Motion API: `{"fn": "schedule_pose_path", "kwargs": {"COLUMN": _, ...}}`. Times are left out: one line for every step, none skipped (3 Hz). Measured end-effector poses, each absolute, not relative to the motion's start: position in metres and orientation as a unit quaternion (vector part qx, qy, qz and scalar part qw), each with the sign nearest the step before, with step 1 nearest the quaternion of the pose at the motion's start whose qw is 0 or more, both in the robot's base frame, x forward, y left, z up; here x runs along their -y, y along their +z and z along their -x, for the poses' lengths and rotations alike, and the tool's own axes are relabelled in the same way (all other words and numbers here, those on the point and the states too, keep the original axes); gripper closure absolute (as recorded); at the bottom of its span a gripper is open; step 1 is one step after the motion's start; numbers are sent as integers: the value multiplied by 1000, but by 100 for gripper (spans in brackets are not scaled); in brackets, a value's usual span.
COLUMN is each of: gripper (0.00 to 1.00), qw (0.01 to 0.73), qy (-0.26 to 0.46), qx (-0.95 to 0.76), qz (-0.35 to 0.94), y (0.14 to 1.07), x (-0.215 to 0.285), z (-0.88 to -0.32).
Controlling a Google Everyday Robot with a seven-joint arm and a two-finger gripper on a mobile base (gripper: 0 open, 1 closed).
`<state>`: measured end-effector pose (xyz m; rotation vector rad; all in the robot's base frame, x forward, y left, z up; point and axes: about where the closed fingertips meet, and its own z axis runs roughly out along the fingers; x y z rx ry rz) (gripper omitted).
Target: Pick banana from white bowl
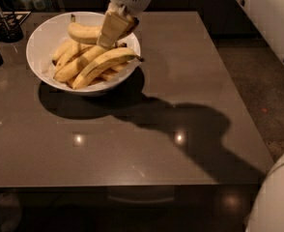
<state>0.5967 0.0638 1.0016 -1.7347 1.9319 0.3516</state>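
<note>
Banana (84,33) is held up at the far side of the white bowl (42,41), over the paler bananas (91,64). Its long axis runs left-right, with the dark stem at the left. The end effector (107,36) is at its right end; whether spread or pinching cannot be told. The bowl stands far-left on the surface (180,81).

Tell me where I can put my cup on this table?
The table is bare right of the white bowl and along the front edge. The far-left corner is crowded: bowl, bananas, the gripper above them, a dark holder.
</note>
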Motion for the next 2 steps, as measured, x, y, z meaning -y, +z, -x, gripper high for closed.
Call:
{"fn": "schedule_pose_path", "kwargs": {"gripper": 100, "qw": 274, "qy": 172, "qx": -690, "qz": 648, "y": 1005, "x": -49, "z": -577}}
{"fn": "schedule_pose_path", "kwargs": {"gripper": 100, "qw": 288, "qy": 198, "qx": -687, "qz": 637, "y": 1007, "x": -27, "z": -558}}
